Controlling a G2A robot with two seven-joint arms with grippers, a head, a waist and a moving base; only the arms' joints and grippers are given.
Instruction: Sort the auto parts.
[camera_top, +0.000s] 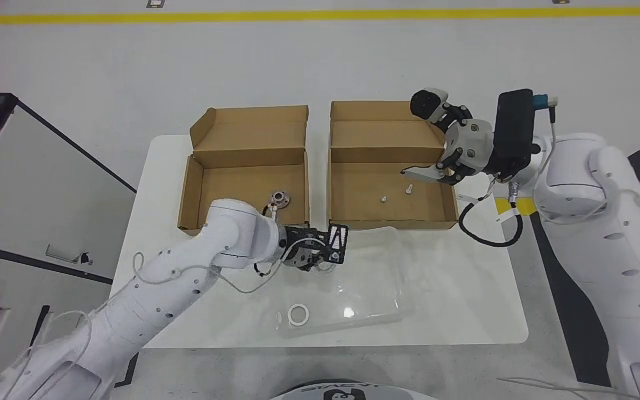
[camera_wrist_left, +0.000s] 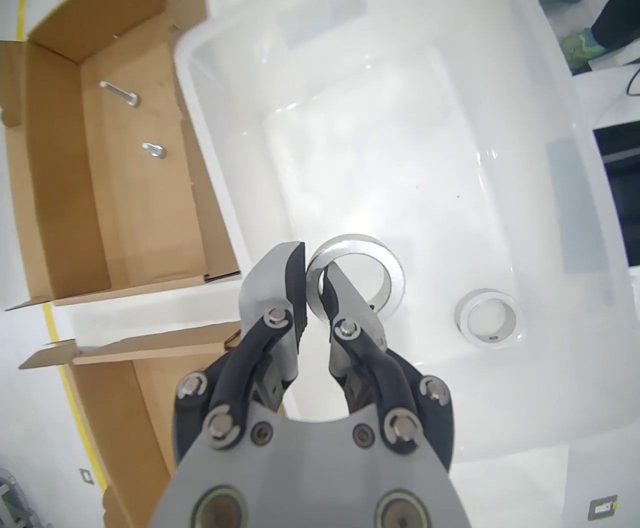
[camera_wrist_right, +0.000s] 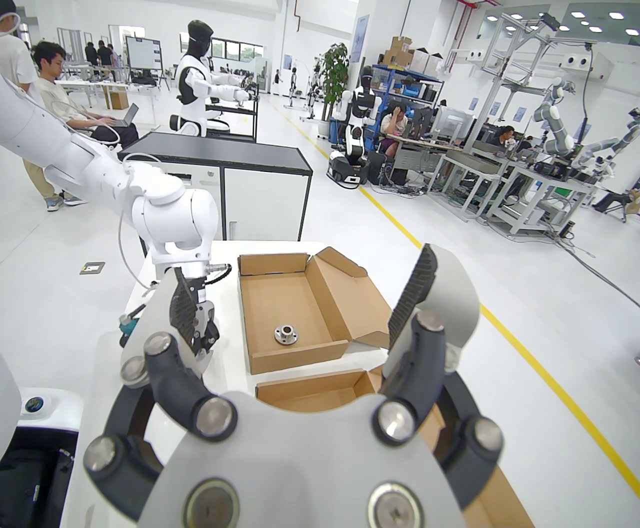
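While my left gripper (camera_wrist_left: 311, 272) clamps a metal ring (camera_wrist_left: 395, 272) over the clear bin (camera_wrist_left: 400, 150) (white table (camera_top: 470, 300), pale workshop floor (camera_top: 100, 80)), my right gripper (camera_wrist_right: 302, 285) hangs open.

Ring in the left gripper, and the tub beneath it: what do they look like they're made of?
The ring pinched in the left gripper looks like bare metal, perhaps aluminium or steel: silvery satin faces with a soft sheen and crisp machined edges. The tub looks like clear-to-milky plastic: glossy highlights, rounded moulded corners, and the white table showing through its floor.
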